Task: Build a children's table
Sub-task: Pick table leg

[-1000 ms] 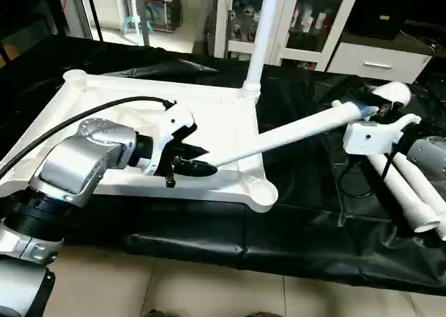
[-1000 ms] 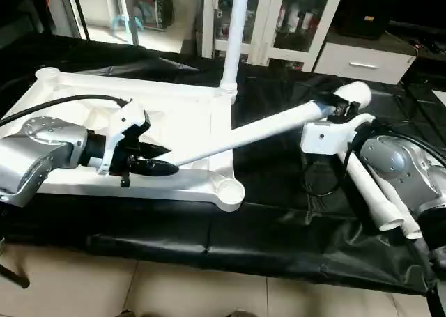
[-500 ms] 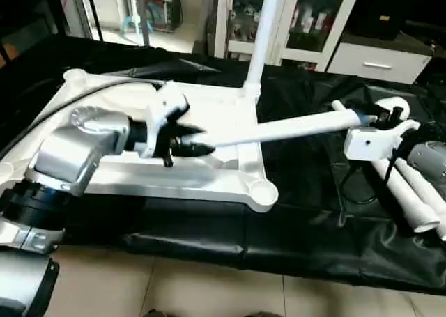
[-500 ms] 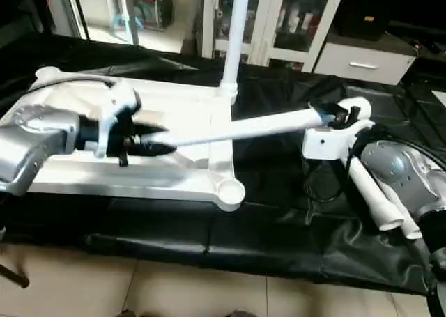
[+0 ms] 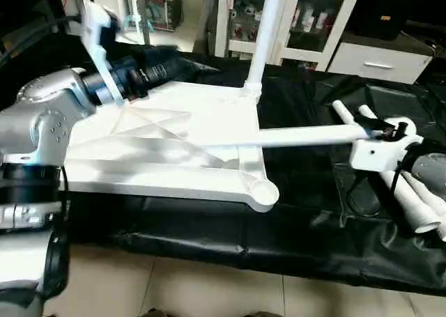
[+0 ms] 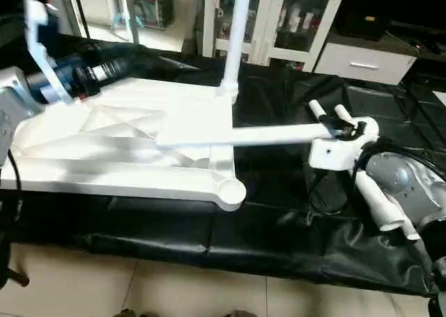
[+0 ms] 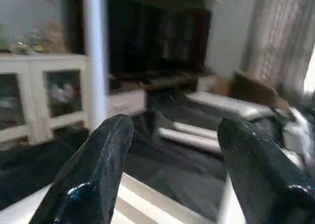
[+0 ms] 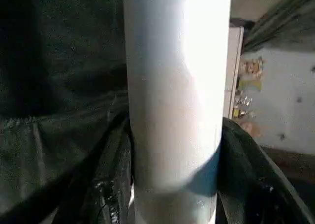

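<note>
On a black-covered table (image 5: 279, 247), one white tabletop (image 5: 174, 150) lies underside up at 9 o'clock, one leg (image 5: 266, 24) standing upright in its far corner socket. Above its far-left corner, the left gripper (image 5: 164, 65) hangs with fingers (image 7: 93, 179) spread, empty. At 3 o'clock, the right gripper (image 5: 390, 127) clamps a second leg (image 5: 293, 137) held level across the top; two more legs (image 5: 411, 198) lie beside it. One white glass-door cabinet (image 5: 313, 21) stands behind.
</note>
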Available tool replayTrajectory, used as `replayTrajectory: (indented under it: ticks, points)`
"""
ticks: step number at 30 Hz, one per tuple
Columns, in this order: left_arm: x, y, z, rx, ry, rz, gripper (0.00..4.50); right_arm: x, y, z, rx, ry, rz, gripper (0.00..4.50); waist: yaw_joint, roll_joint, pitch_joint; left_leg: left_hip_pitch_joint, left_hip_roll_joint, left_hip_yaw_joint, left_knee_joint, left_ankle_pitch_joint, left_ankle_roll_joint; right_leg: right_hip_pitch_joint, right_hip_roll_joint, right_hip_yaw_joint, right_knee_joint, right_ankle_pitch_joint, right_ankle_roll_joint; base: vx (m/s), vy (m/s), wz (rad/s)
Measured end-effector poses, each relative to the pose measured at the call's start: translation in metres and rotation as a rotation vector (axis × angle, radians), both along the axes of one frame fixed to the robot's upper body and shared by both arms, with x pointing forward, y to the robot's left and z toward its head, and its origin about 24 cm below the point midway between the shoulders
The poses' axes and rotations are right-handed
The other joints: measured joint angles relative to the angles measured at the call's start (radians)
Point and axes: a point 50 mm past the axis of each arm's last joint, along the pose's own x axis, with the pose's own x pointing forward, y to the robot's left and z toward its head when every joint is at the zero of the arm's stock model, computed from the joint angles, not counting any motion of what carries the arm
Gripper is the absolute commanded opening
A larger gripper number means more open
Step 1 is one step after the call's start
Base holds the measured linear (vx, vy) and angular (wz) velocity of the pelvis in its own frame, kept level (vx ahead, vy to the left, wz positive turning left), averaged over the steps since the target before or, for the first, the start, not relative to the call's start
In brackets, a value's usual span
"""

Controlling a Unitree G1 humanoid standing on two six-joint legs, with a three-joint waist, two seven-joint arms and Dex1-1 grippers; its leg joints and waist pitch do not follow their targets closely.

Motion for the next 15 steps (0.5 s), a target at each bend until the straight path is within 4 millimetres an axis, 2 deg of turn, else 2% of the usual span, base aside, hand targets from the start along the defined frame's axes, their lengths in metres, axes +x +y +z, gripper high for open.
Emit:
replayTrajectory:
  ticks: [2,3,4,7,10,13,15]
  points:
    - [0.007,0.010,0.002,-0.021,-0.003,0.117,3.22,0.002,-0.003,0.002,0.201,-0.012,-0.082,1.86,0.000,0.000,0.000,0.000,0.000,0.000,0.000,0.000,0.000,0.000,0.000,0.000,0.000,0.000,0.000,0.000,0.000,0.00]
    - [0.011,0.017,0.000,0.000,0.005,0.204,3.22,0.003,-0.004,0.004,0.397,-0.021,-0.150,1.86,-0.002,0.000,0.000,0.001,0.000,0.000,0.000,0.000,0.000,0.001,0.000,0.000,0.000,0.000,0.000,0.000,0.000,0.00]
    - [0.012,0.020,-0.002,0.010,0.015,0.235,3.22,0.004,-0.004,0.005,0.486,-0.028,-0.176,1.86,-0.003,0.000,0.000,0.001,0.000,0.000,0.000,0.000,0.001,0.001,0.000,0.000,0.000,0.000,0.000,0.000,0.000,0.00]
    - [0.015,0.020,-0.020,0.056,0.070,0.310,3.22,0.007,0.004,0.014,0.834,-0.036,-0.208,1.85,-0.001,0.001,0.000,0.001,0.001,0.000,0.000,-0.001,0.001,0.000,0.000,0.000,0.000,0.000,-0.001,0.000,0.000,0.00]
    - [0.015,0.008,-0.045,0.088,0.132,0.285,3.22,0.008,0.019,0.021,1.072,-0.031,-0.172,1.85,0.008,0.001,0.000,0.000,0.001,0.000,0.000,0.000,0.001,0.000,0.000,-0.001,0.000,0.001,-0.001,0.000,0.000,0.00]
    - [0.012,-0.001,-0.052,0.130,0.134,0.261,3.22,0.006,0.029,0.019,1.228,0.013,-0.161,1.85,0.020,0.001,0.000,0.000,0.001,0.000,0.000,0.000,0.001,0.000,0.000,-0.001,0.000,0.001,-0.002,0.000,0.000,0.00]
    - [0.004,-0.020,-0.055,0.191,0.087,0.191,3.22,-0.003,0.048,0.012,1.455,0.150,-0.106,1.85,0.028,0.001,0.000,0.004,0.001,0.000,-0.002,-0.001,0.001,0.004,0.000,-0.001,-0.002,-0.001,-0.003,0.000,0.000,0.00]
